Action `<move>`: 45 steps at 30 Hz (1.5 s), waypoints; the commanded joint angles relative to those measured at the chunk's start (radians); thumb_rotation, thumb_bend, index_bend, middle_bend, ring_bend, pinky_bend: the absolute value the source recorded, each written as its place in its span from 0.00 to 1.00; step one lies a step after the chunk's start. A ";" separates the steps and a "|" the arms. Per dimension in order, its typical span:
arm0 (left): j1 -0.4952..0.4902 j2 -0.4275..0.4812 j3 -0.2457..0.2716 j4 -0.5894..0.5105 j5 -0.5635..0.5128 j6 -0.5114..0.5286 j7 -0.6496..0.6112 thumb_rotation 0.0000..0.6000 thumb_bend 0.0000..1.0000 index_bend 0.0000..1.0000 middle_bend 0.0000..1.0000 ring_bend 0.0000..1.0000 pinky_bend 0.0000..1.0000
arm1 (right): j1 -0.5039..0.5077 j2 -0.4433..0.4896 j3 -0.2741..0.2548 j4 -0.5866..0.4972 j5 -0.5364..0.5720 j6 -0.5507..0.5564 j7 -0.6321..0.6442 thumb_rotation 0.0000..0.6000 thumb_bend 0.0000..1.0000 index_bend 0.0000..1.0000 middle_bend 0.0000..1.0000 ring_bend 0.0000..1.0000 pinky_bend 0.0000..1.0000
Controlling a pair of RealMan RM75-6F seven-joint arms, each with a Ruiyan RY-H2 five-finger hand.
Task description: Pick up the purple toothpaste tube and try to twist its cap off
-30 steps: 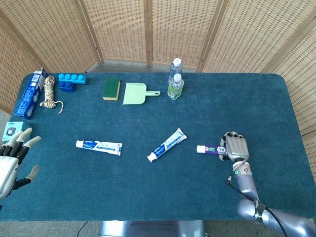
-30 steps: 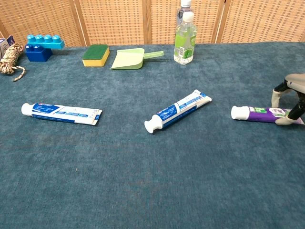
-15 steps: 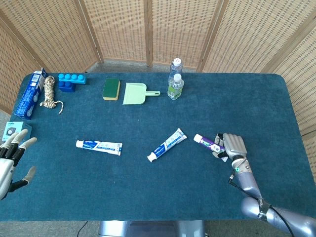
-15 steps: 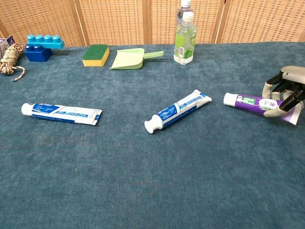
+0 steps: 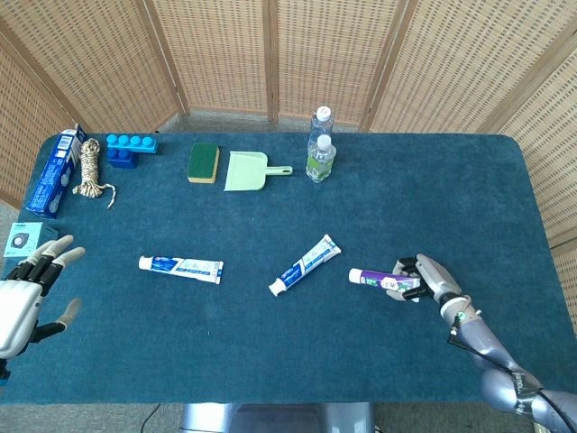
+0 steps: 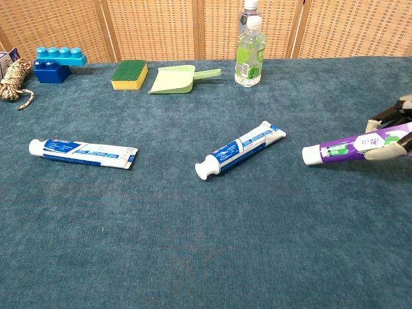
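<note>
Left hand point(image 5: 32, 293): at the near left edge of the bench point(image 5: 270, 352), fingers spread, holding nothing.
Right hand point(image 5: 424, 278): at the near right, fingers wrapped round the rear end of the purple toothpaste tube point(image 5: 379, 278).
Purple toothpaste tube: in the chest view, tilted with its white cap point(image 6: 311, 155) low and pointing left; whether the cap touches the cloth cannot be told.
Middle row: two blue-and-white toothpaste tubes, one at centre point(image 5: 305, 264), one to the left point(image 5: 180, 267).
Far row: blue carton point(image 5: 52, 173), rope coil point(image 5: 88, 170), blue toy brick point(image 5: 131, 149), sponge point(image 5: 204, 162), green dustpan point(image 5: 248, 170), two bottles point(image 5: 320, 144).
</note>
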 commanded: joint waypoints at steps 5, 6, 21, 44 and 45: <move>-0.032 -0.008 -0.017 -0.019 -0.006 -0.028 0.031 1.00 0.36 0.20 0.15 0.15 0.28 | -0.046 0.109 0.067 -0.039 -0.169 -0.173 0.345 1.00 0.56 0.95 0.75 0.76 0.75; -0.035 -0.009 -0.019 -0.021 -0.007 -0.031 0.033 1.00 0.36 0.21 0.15 0.15 0.28 | -0.050 0.112 0.071 -0.040 -0.183 -0.176 0.372 1.00 0.56 0.95 0.75 0.76 0.75; -0.106 -0.065 -0.036 -0.013 -0.003 -0.108 0.073 1.00 0.36 0.26 0.20 0.19 0.31 | -0.084 0.185 0.137 -0.104 -0.329 -0.251 0.825 1.00 0.57 0.95 0.76 0.77 0.76; -0.334 -0.221 -0.141 -0.026 -0.103 -0.294 0.207 1.00 0.36 0.23 0.19 0.21 0.32 | 0.008 0.336 -0.099 -0.223 -0.766 0.017 1.548 1.00 0.57 0.95 0.76 0.78 0.77; -0.342 -0.225 -0.143 -0.027 -0.107 -0.301 0.212 1.00 0.36 0.23 0.18 0.21 0.32 | 0.019 0.339 -0.119 -0.220 -0.782 0.036 1.570 1.00 0.57 0.95 0.76 0.78 0.77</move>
